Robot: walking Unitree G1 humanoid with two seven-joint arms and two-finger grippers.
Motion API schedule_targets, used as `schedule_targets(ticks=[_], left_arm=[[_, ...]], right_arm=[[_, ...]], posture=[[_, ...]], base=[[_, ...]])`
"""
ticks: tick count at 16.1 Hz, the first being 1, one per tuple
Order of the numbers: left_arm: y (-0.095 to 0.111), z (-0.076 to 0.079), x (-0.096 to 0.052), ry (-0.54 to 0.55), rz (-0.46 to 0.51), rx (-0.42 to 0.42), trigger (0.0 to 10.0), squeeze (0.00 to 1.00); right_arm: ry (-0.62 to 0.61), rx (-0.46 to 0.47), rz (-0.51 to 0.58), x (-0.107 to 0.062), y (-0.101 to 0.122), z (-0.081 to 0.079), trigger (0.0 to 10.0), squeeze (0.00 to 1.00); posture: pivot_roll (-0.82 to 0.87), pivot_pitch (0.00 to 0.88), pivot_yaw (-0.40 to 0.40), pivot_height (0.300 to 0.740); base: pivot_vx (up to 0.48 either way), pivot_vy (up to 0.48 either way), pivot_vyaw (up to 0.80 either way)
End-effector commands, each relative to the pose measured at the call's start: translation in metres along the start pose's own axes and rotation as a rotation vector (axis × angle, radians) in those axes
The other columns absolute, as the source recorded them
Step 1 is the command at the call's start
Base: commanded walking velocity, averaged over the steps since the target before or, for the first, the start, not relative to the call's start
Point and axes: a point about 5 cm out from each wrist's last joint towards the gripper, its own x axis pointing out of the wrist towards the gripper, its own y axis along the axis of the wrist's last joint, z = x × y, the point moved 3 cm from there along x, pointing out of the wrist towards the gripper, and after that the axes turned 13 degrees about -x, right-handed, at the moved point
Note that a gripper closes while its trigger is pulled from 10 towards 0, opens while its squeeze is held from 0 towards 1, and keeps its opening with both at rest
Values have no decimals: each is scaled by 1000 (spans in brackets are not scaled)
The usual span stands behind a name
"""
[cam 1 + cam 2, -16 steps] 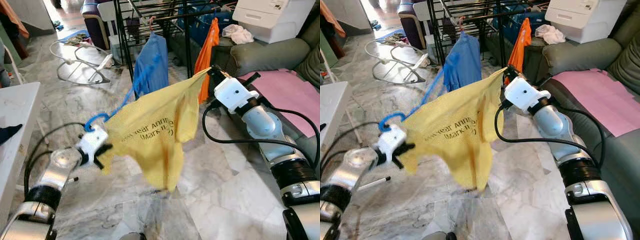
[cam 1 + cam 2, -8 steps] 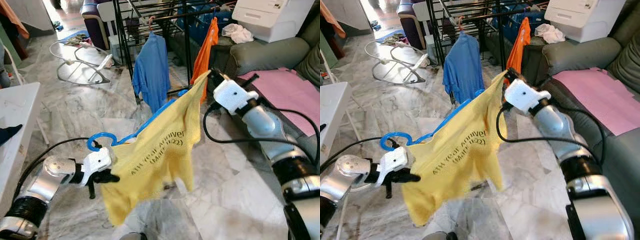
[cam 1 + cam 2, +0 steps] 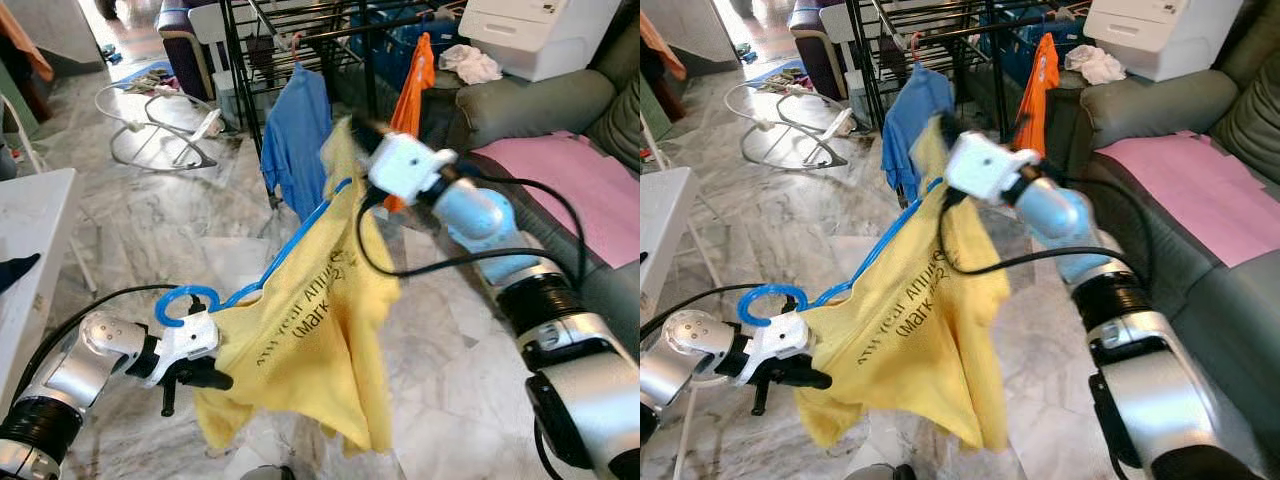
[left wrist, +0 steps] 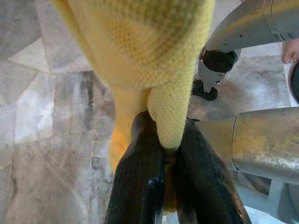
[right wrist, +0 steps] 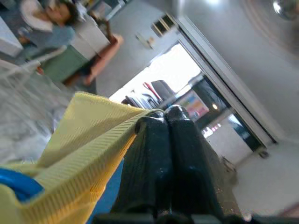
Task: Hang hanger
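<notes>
The left arm reaches forward low on the robot's left, elbow bent, its wrist angled steeply down. The left tool (image 3: 215, 378) points to the robot's right with both black fingers (image 4: 140, 186) pressed together on yellow cloth. The right arm stretches forward and up, bent at the elbow. The right tool (image 5: 163, 122) has its fingers closed, pinching cloth.

A: Bright, even daylight in the head views; it pours in from the doorway (image 3: 105, 8) at the top left and sheens the marble floor (image 3: 150, 225).

B: Sharp?

A: Mostly. The right hand (image 3: 352, 128) is smeared by motion. In the right wrist view the doorway is blown out white and the background soft; the left wrist fingers (image 4: 140, 182) show glare.
</notes>
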Motion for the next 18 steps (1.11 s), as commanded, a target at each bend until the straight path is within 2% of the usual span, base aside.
schedule_targets(ticks=[1,3,5,6,7,9,12,16,18], left_arm=[[-20,7,5,-34,-118,-21,0,0],[-20,5,8,-16,-109,-28,0,0],[-19,2,10,6,-101,-32,0,0],[-16,-3,11,45,-76,-40,0,0],[-11,-14,9,133,-39,-38,0,0],[-6,-24,4,212,10,-60,0,0],[-9,-26,1,229,25,-85,0,0],[-13,-29,3,255,19,-94,0,0],[-10,-39,1,337,39,-103,0,0]], right_arm=[[-110,28,150,13,32,36,0,0],[-76,29,180,13,36,36,0,0],[-74,52,185,10,36,44,0,0],[-67,28,161,5,29,49,0,0],[-108,19,58,-8,7,58,0,0],[-159,-14,-79,-31,-20,67,0,0],[-209,-26,-203,-56,-42,71,0,0],[-181,-5,-170,-59,-37,68,0,0],[-123,16,-154,-62,-35,59,0,0]], posture=[[-45,33,94,740],[-45,33,94,740],[-45,33,94,740],[-53,33,95,740],[-54,33,91,740],[-53,32,90,740],[-57,32,92,740],[-60,31,93,740],[-59,24,85,740]], base=[[0,0,0],[0,0,0],[0,0,0],[0,0,0],[0,0,0],[0,0,0],[0,0,0],[0,0,0],[0,0,0]])
